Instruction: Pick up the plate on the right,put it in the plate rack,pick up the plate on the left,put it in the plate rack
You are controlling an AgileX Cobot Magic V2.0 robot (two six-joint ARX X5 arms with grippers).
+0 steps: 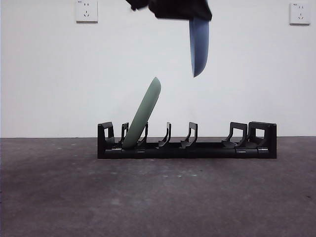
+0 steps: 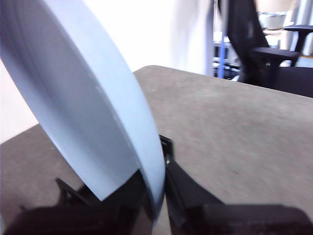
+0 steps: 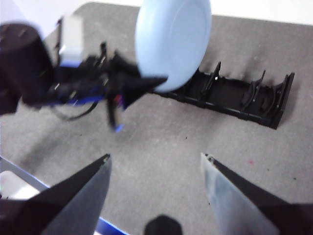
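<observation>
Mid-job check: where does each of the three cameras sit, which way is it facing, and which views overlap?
Front view: low, at table height, level on the plate rack and green plate; a dark arm holds the blue plate above.
Left wrist view: on the left arm, close on that plate; left tool clamped on its rim.
Right wrist view: raised, looking down; right tool open.
Shared: rack and blue plate in all three.

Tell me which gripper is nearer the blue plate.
Left. The left gripper is clamped on the blue plate's rim, holding it above the plate rack. The right gripper is open and apart from it, over bare table.
</observation>
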